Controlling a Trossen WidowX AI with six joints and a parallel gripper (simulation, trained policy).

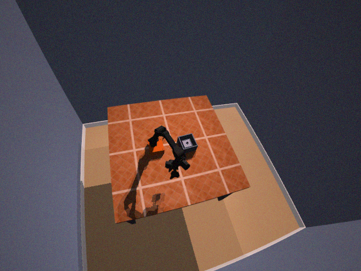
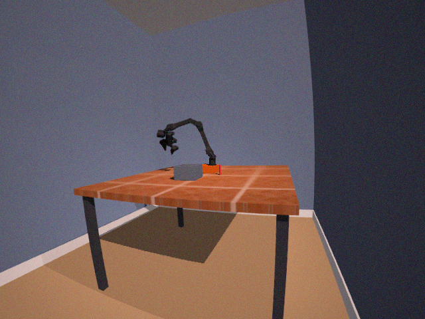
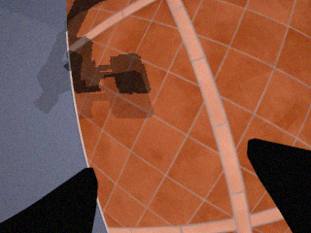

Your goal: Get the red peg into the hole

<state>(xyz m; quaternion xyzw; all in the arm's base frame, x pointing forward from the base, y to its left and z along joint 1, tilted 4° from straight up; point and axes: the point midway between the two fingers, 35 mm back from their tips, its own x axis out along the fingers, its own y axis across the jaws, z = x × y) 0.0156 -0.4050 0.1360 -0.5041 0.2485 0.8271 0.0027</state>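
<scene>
Its gripper (image 1: 172, 170) (image 2: 168, 149) (image 3: 173, 163) spread wide and holding nothing, a black robot arm (image 1: 170, 141) (image 2: 205, 140) arches above a tiled table (image 1: 203, 175) (image 2: 267, 195) (image 3: 146, 155), the pickup seemingly still to be made. The red peg (image 2: 220, 169) appears upright by the arm's orange base (image 1: 158, 148) (image 2: 209, 168) in the exterior view; whether they touch is unclear. Next calls for swinging back, lining up and descending around the peg, minding that base. The open box (image 1: 189, 149) (image 2: 186, 172), its pale plate (image 1: 184, 141) visible inside, stands nearby, its walls a later obstacle.
</scene>
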